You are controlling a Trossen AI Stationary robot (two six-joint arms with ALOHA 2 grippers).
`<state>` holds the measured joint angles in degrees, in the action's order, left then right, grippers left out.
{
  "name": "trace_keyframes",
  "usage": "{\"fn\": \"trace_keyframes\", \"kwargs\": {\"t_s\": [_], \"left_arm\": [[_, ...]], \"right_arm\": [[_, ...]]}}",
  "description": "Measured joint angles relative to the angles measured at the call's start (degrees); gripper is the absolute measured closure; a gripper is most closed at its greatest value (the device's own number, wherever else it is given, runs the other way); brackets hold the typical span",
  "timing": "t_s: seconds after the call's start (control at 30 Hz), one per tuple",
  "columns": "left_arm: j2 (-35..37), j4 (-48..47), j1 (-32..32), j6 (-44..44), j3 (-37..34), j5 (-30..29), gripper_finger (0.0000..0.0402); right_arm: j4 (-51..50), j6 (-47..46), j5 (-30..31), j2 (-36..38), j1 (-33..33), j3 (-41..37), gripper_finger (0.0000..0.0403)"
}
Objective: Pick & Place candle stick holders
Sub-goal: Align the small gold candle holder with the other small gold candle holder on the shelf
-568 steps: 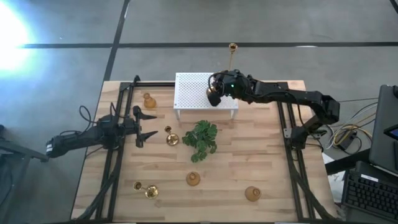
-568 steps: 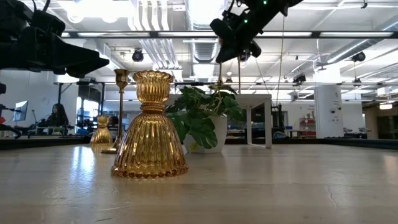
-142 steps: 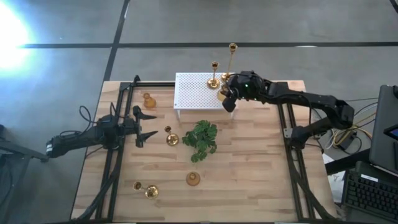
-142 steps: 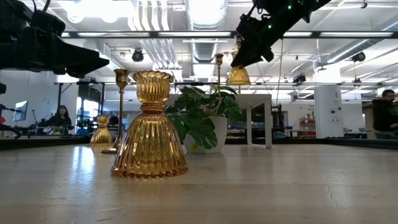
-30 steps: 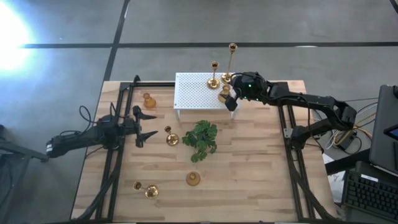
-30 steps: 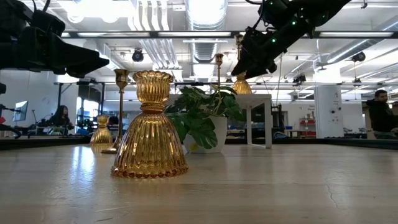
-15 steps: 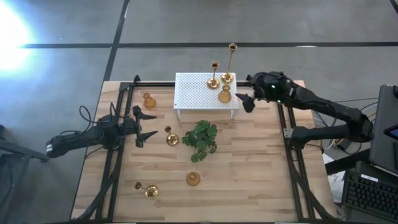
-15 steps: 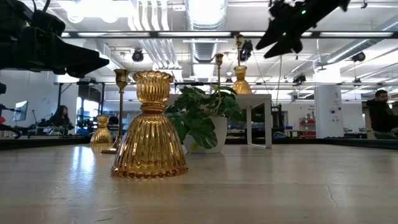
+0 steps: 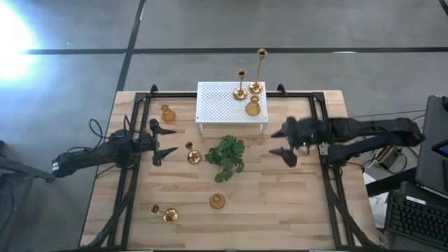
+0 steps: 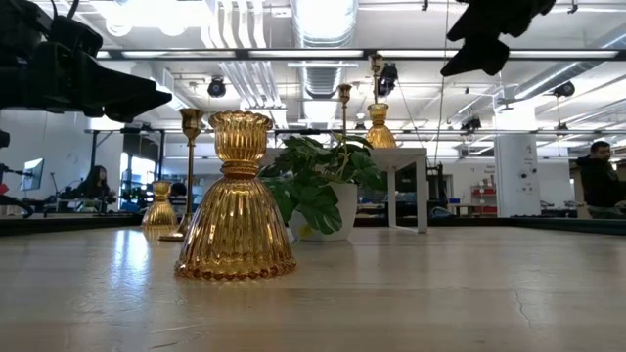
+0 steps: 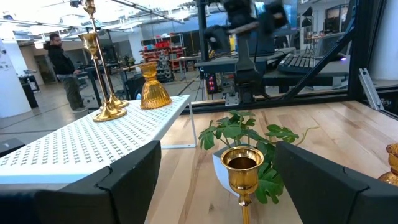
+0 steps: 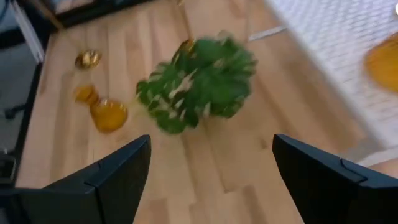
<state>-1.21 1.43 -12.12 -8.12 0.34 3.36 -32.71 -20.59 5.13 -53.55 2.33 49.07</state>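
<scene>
I count seven holders: three stand on the white stand [image 9: 231,103], up and to the left of my right gripper [image 9: 285,143] — a tall one [image 9: 260,70], a shorter one [image 9: 240,84] and a squat one [image 9: 253,106] — so I judge the job nearly half done. Four wait on the table [image 9: 280,203]: a squat one [image 9: 167,113] beyond my idle left gripper [image 9: 165,142], a stemmed one [image 9: 192,153] just beside it, another stemmed one [image 9: 164,213] and a squat one [image 9: 217,201] near the front. Both grippers are spread and empty, the right hanging over bare wood, right of the plant [image 9: 226,155].
</scene>
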Motion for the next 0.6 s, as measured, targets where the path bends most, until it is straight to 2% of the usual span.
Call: {"fn": "trace_keyframes", "kwargs": {"t_s": [0.13, 0.27, 0.4, 0.6], "left_arm": [[-0.02, -0.01, 0.0, -0.01, 0.0, 0.0, 0.0083], [-0.01, -0.02, -0.01, -0.01, 0.0, -0.01, 0.0083], [-0.02, -0.04, 0.0, 0.0, 0.0, -0.02, 0.0083], [-0.01, -0.04, -0.02, -0.01, 0.0, -0.02, 0.0083]], "right_arm": [[2.02, -4.62, 6.58, -1.51, 8.37, -1.57, 0.0076], [2.27, -7.77, 11.12, -3.19, 12.79, -1.68, 0.0085], [3.09, -10.03, 11.03, -4.79, 13.98, -1.61, 0.0118], [4.87, -12.03, 8.13, -5.48, 14.32, -4.81, 0.0191]]}}
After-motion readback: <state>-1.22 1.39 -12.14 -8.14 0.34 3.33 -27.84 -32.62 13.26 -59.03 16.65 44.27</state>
